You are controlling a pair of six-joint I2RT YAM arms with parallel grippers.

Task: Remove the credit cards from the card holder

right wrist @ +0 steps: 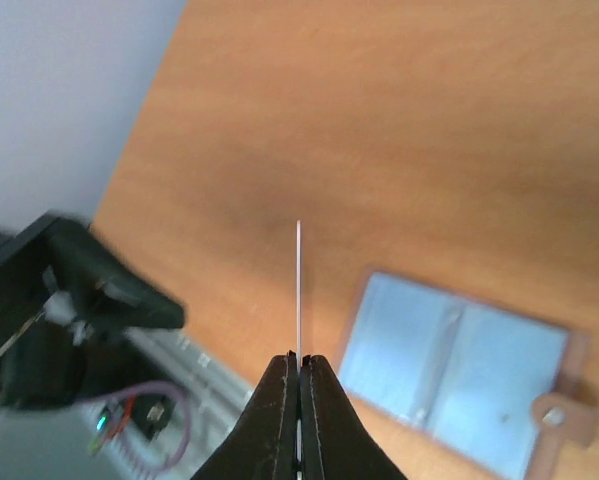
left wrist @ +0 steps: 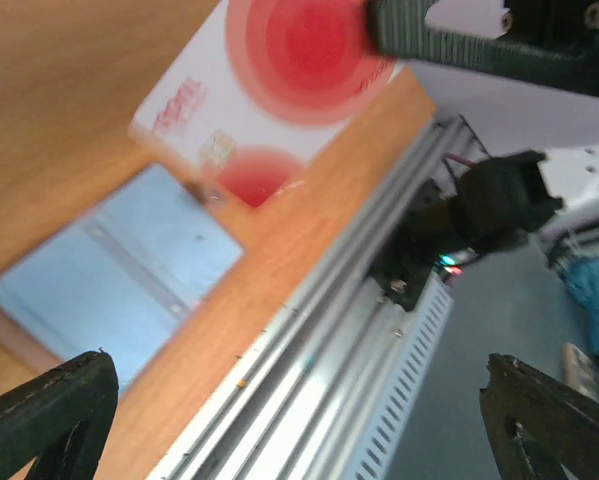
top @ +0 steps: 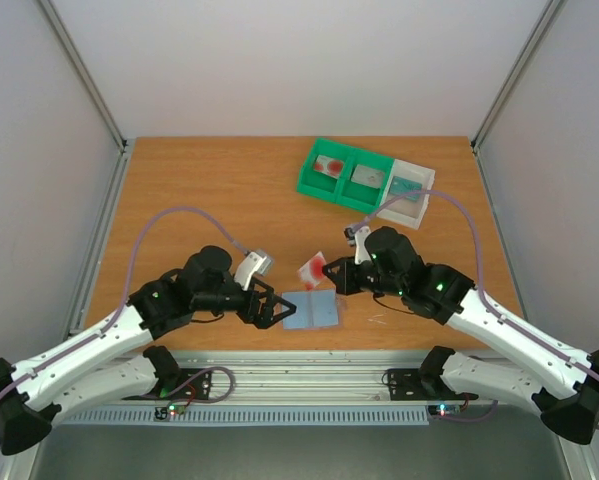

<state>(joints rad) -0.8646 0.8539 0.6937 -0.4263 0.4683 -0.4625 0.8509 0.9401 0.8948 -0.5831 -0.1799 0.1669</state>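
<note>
The card holder (top: 314, 310) is a flat light blue wallet lying open on the wooden table near the front edge; it also shows in the wrist views (left wrist: 119, 280) (right wrist: 459, 370). My right gripper (top: 330, 275) (right wrist: 299, 358) is shut on a whitish credit card (top: 311, 268) with a red round blotch. It holds the card above the table, just beyond the holder. The card faces the left wrist camera (left wrist: 279, 90) and is edge-on to the right wrist camera (right wrist: 298, 280). My left gripper (top: 276, 305) (left wrist: 299, 420) stands open and empty at the holder's left edge.
A green and white compartment tray (top: 303, 180) stands at the back right, with a red-blotched card (top: 329, 165), a greyish card (top: 367, 177) and a teal one (top: 407, 187) in it. The metal rail (left wrist: 309, 360) runs along the table's front edge.
</note>
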